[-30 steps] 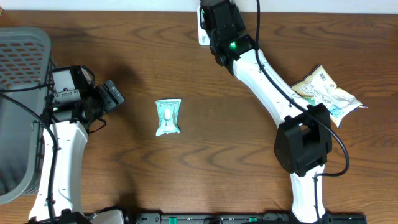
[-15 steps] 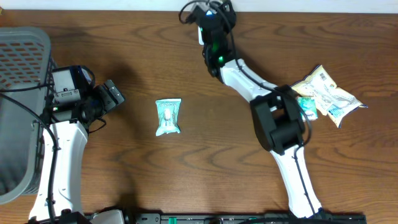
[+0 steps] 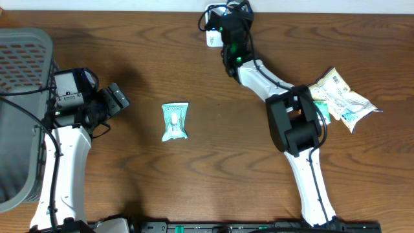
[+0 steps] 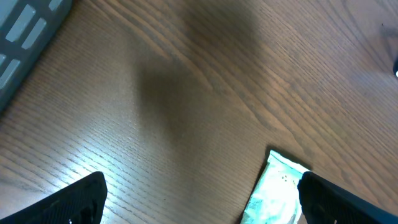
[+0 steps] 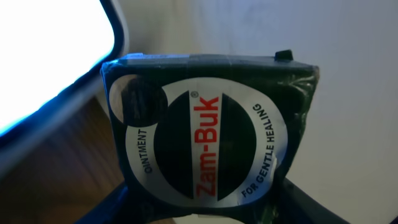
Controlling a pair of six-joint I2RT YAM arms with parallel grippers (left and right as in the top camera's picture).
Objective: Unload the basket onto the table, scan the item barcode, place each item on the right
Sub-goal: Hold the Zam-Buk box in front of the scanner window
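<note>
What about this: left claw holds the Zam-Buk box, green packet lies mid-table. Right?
No. The right claw holds the Zam-Buk box, per the right wrist view; the left claw is open, empty. The green packet does lie mid-table.

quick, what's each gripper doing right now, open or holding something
left gripper: open, holding nothing.
right gripper: closed on the Zam-Buk ointment box.

Grey basket [image 3: 29,48] far left, green packet [image 3: 174,122] centre, snack bags [image 3: 339,97] right.
</note>
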